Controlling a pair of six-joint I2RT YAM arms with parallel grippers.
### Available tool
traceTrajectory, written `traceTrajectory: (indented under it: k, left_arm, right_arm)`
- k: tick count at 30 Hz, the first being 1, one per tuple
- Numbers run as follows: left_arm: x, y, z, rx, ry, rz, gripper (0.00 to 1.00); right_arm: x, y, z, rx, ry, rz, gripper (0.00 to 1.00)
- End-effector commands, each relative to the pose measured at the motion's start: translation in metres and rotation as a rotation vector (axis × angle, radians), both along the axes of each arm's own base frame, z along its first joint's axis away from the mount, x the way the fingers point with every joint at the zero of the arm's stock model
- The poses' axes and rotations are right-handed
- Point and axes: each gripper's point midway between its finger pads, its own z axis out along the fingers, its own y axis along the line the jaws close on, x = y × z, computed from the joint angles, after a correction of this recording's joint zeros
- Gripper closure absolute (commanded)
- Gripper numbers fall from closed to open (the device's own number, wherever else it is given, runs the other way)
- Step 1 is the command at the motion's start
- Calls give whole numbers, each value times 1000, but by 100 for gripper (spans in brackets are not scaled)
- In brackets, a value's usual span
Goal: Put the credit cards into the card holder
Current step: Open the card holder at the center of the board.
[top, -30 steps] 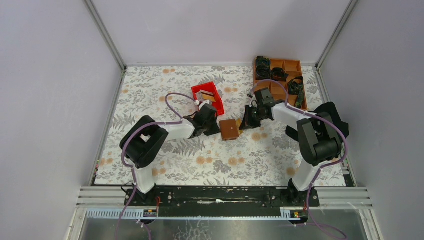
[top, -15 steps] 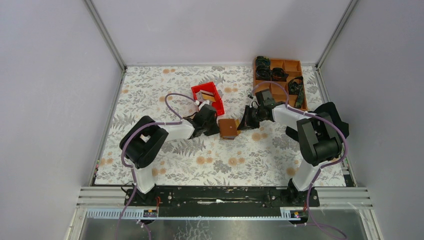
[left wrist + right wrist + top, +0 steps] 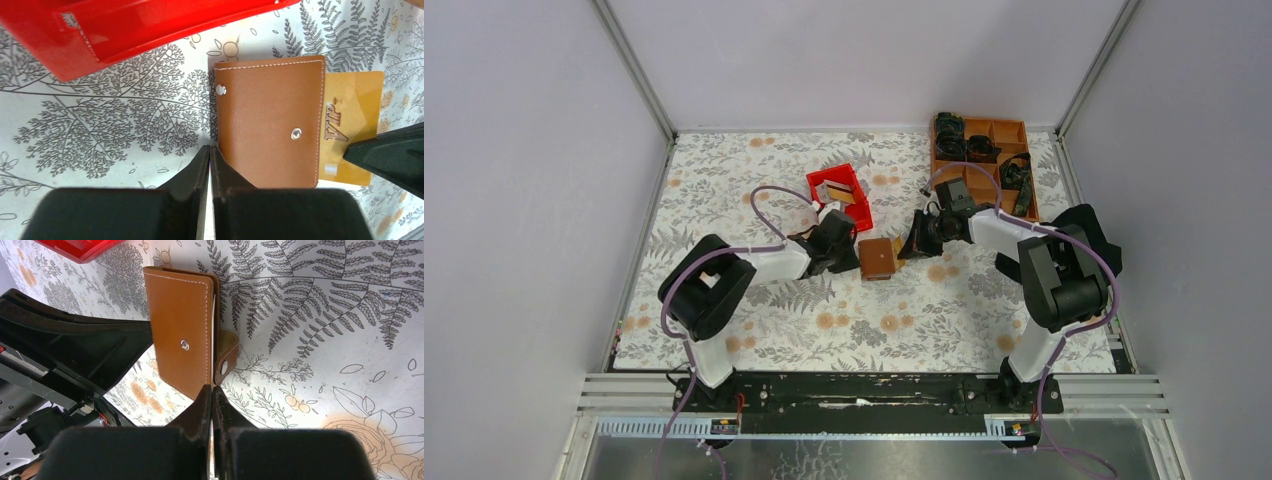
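One flowered table (image 3: 754,320) carries everything, and the brown wallet (image 3: 270,125) near its middle serves as the mark for the rest. Beyond the wallet and well off to its right stands the brown tray (image 3: 1004,132) of dark odds and ends. Just beyond the wallet to its left sits the red bin (image 3: 862,203), with something grey and tan inside, too small to name. The left gripper (image 3: 210,150) meets the wallet's left edge with its fingers pressed almost together, one lying over the leather; whether any leather is caught between them cannot be told. The right gripper (image 3: 212,390) stands at the wallet's right edge, fingers pressed together and, it appears, pinching the outer edge of a gold card (image 3: 350,110). The wallet lies folded on the cloth, and the card juts from under its right edge, partly hidden; whether it sits in a pocket is not visible. The snap tab (image 3: 226,357) hangs undone at that same edge. Three troubles look likely. A push on the card may drive the whole wallet leftward if the left gripper merely leans on it. The thin card may bow or slip from so slight a pinch. The loose tab may snag its corner, leaving it between the covers rather than in a pocket.
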Motion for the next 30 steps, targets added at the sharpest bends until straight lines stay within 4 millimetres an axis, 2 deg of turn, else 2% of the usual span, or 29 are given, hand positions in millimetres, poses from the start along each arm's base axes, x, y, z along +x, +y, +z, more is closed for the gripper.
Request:
traceTrajectory:
  k: [1,12,24,30]
  left_arm:
    - [-33,42,-34,197,107,3,88]
    - [-38,42,-34,187,118,-3,87]
    - [-42,39,-35,166,128,-21,88]
    - [-46,38,-37,148,139,-21,88]
  right_arm:
    - [7,7,24,68,-59,5,100]
    - [5,13,21,112,-43,7,100]
    - [9,27,36,225,-72,-9,100]
    - [8,31,36,262,-63,-10,100]
